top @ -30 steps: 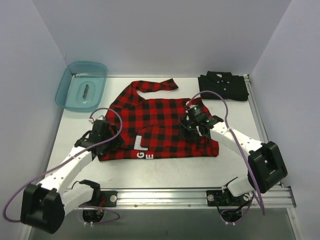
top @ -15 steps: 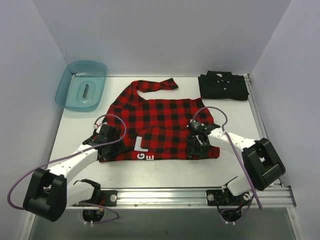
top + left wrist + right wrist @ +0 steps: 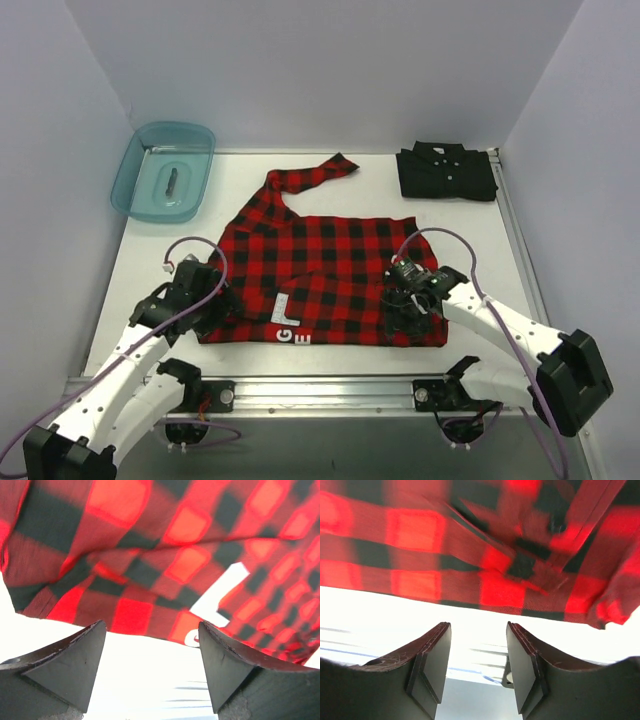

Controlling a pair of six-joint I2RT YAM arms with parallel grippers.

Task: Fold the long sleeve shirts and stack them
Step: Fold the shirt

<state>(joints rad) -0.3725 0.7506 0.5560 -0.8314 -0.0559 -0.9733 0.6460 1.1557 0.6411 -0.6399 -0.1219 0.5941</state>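
- Left gripper [image 3: 218,302]: jaws spread wide with nothing between them. In the left wrist view both fingers [image 3: 70,660] sit over bare white table, and the plaid hem lies just past the tips.
- Right gripper [image 3: 404,312]: jaws parted, narrower than the left pair, also holding nothing. In the right wrist view its fingers [image 3: 427,665] are over bare table, with the plaid edge just beyond the tips.
- Red-and-black plaid flannel shirt [image 3: 335,265]: spread flat on the table [image 3: 470,230] between the two arms, hem close to the near table edge.
- The left gripper is at the shirt's near-left corner and the right gripper at its near-right corner. From overhead, cannot tell whether the tips touch the fabric.
- White block letters [image 3: 287,318]: by the hem, left of centre, near the left gripper. One whole letter and part of another show in the left wrist view.
- One sleeve [image 3: 312,177]: stretched toward the far side, angled right, lying flat on the table.
- The fabric by the right gripper looks creased and folded over itself in the right wrist view.
- Black shirt [image 3: 446,172]: folded into a neat rectangle at the far-right corner of the table, collar toward the back wall, well apart from the plaid one.
- Teal plastic bin [image 3: 128,178]: at the far-left corner, with a small dark object [image 3: 172,182] inside.
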